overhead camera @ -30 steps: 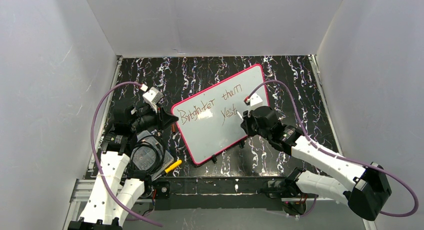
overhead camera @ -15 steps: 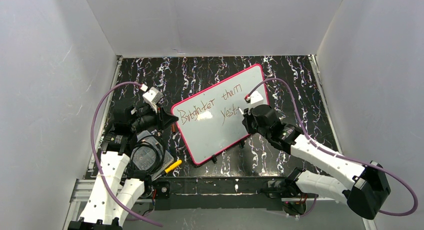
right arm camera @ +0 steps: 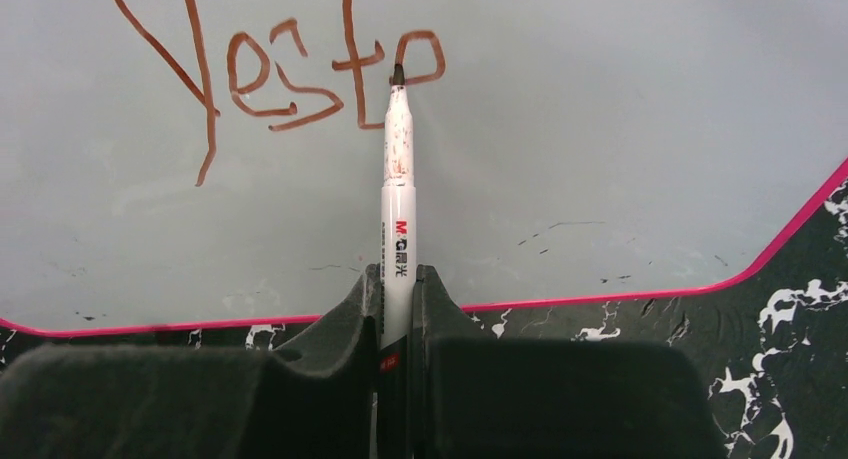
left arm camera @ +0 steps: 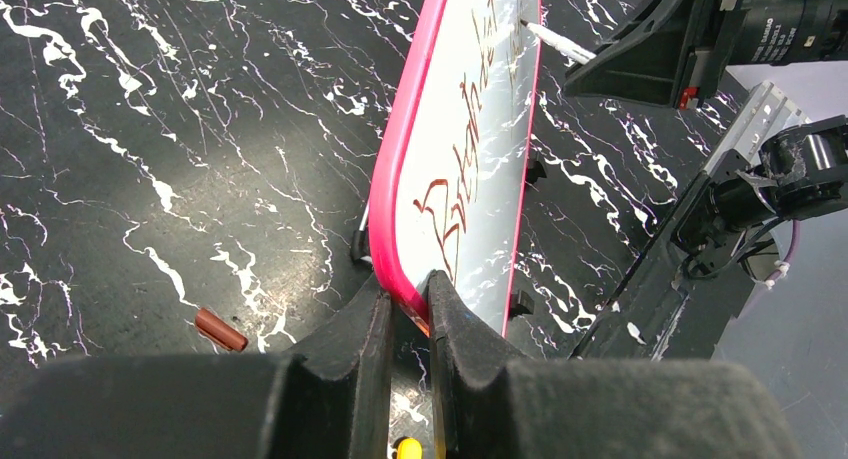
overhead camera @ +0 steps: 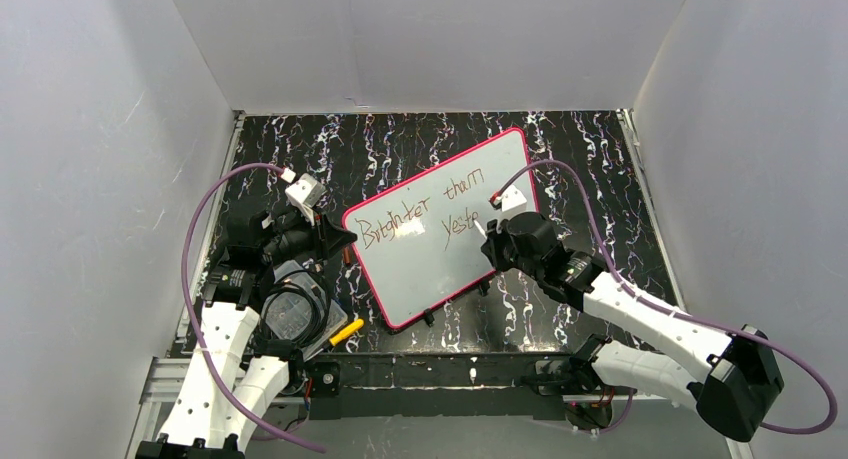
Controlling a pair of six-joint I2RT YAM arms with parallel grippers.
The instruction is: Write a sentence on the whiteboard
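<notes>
– Black jaws on the right gripper are clamping the white marker low on its barrel, shut hard against it. The tip is touching the whiteboard at the loop of an "e".

– And the left gripper?

– Its jaws are standing narrow, pinching the thin pink frame at the board's left corner. The board is propped up askew in the middle of the black marbled table, between the two arms.

– How far is the sentence getting?

– It is reading "Brighter than" on the upper line, and "Yeste" is forming beneath it.

– How is the board going to handle?

– I am judging it stiff, light and glossy. It is probably wanting to slide or pivot under the pen, so the frame is the place to be holding it, since the slick face is giving no purchase.

– And the marker?

– It is looking slim and smooth, so it could be twisting or creeping in the jaws. Gripping the barrel well behind the tip is making sense, with light pressure, as wet ink on gloss is likely smearing easily.
</notes>
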